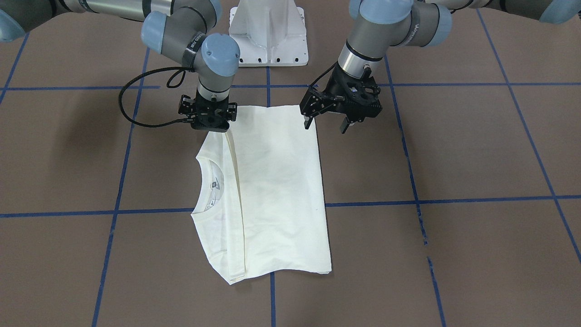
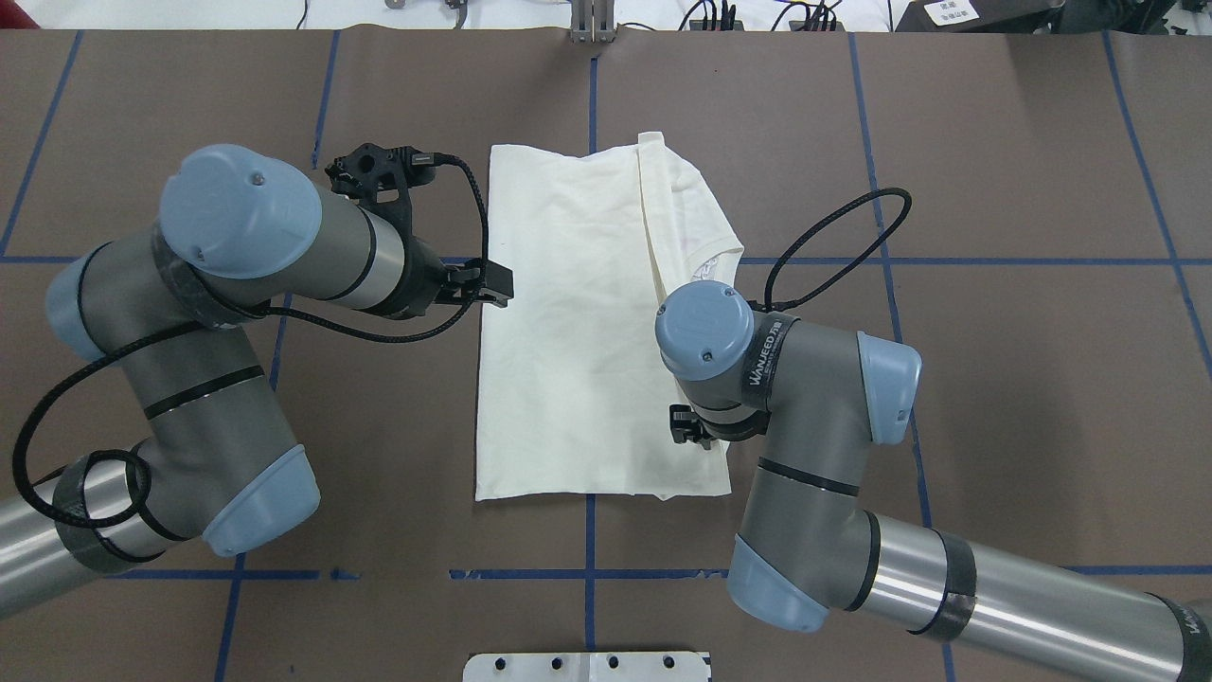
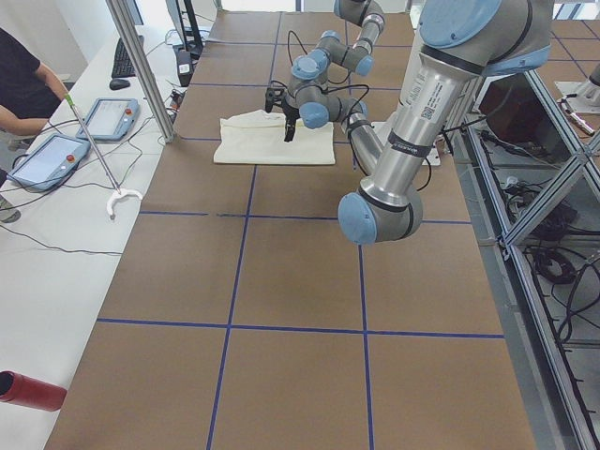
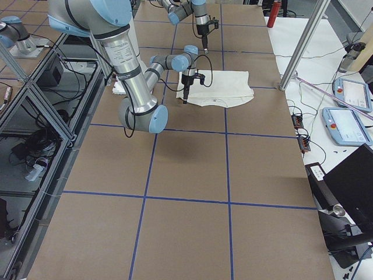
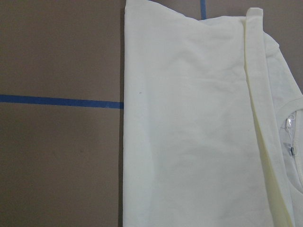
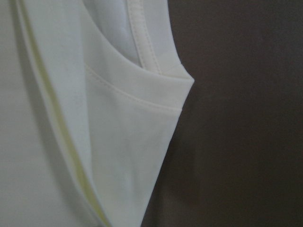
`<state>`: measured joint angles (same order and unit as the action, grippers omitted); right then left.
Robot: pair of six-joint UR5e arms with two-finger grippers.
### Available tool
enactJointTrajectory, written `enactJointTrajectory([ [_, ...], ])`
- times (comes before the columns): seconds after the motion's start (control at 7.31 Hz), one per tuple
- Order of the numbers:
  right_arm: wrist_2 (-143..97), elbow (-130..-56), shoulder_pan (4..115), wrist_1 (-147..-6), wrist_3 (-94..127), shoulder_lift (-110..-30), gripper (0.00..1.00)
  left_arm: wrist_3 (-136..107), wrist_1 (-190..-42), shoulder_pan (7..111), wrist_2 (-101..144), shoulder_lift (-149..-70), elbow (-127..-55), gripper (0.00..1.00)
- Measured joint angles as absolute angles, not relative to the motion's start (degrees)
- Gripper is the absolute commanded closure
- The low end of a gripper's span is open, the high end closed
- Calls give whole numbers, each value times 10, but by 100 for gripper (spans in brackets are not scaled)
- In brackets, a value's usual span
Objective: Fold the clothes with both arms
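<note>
The left fingers are spread and carry nothing. 1 tip is poised over the T-shirt's robot-side corner at the folded end, the other over bare counter. The right fingers point down at the other robot-side corner, by the shoulder; whether they have pinched the cloth I cannot tell (the wrist block hides the tips). The T-shirt lies flat at the middle of the counter between the 2 arms, plain side up. It is narrowed into a long rectangle, with the neckline toward the robot's right. The step in hand looks like taking both near corners for the next fold. To do it well, each pair should bite all the stacked layers just inside its corner, low enough to catch the bottom ply. Both should then lift together and level, keeping the edge taut so the far edges meet square. The cloth is a thin, soft cream knit, limp and lightly creased, and will likely sag between the grips. A folded-over panel forms a ridge along the shoulder side, and the stitched collar band looks thicker, with a small label inside. The counter is matte brown, gridded with blue tape.
</note>
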<state>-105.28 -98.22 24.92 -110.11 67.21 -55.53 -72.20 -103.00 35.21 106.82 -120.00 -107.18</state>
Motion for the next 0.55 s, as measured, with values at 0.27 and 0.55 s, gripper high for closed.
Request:
enactJointTrajectory([
  [0.27, -1054, -984, 260, -1103, 669, -562, 0, -723, -1030, 346, 1068, -1201, -1071, 0],
  [0.55, -1056, -990, 273, -1102, 658, -557, 0, -723, -1033, 344, 1068, -1201, -1071, 0],
])
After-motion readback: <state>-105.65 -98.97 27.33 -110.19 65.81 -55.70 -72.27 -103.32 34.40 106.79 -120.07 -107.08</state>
